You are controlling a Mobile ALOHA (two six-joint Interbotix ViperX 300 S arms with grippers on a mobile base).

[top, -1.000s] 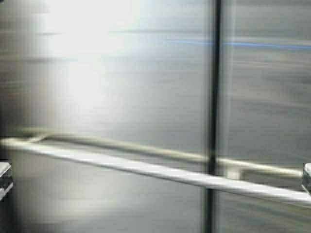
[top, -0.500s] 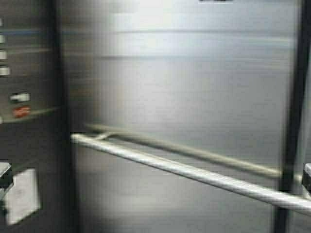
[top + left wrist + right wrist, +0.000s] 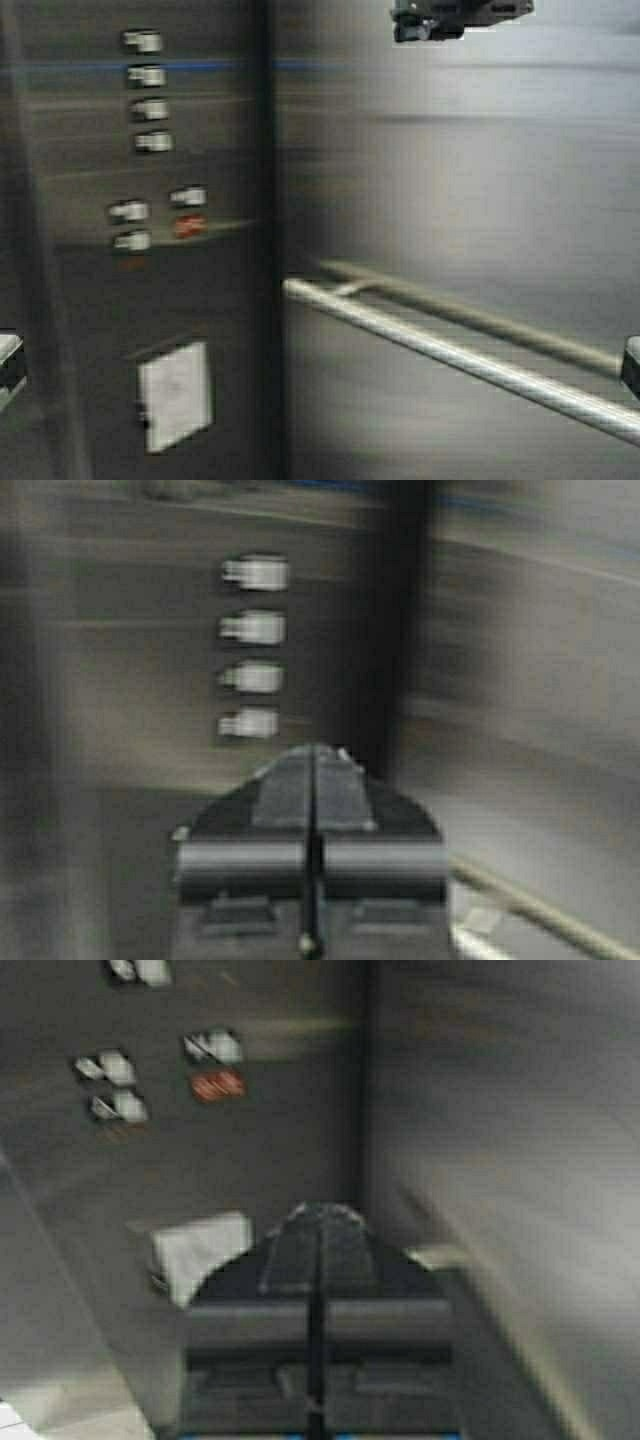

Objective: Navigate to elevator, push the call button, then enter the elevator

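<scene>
From the high camera, the robot is inside the shiny grey steel elevator (image 3: 470,180), facing a corner of the cabin. A thin blue stripe (image 3: 200,67) runs across the steel wall near the top. On the left side is a dark steel panel (image 3: 80,300) with a column of small lit floor buttons (image 3: 148,92), some more small buttons below them, and one small red button (image 3: 189,227). Lower down on the same panel sits a white square plate (image 3: 175,394). A long round steel handrail (image 3: 460,362) runs along the wall on the right, sloping down toward the right edge. A dark part of the robot's own arm shows at the very top. Tiny bits of the two arms peek in at the left and right edges.

From the left wrist camera, the left gripper (image 3: 312,770) is squeezed shut, with its two black fingers pressed together and nothing between them. The four lit floor buttons (image 3: 252,647) are straight ahead of it, just past the fingertips, but not touching. The dark corner of the cabin is beside the gripper.

From the right wrist camera, the right gripper (image 3: 320,1222) is also pinched shut and holds nothing. The white square plate (image 3: 200,1250) is close beside its fingertips. The red button (image 3: 217,1084) and the small lit buttons are farther ahead on the panel. The wall call button cannot be seen in any view.
</scene>
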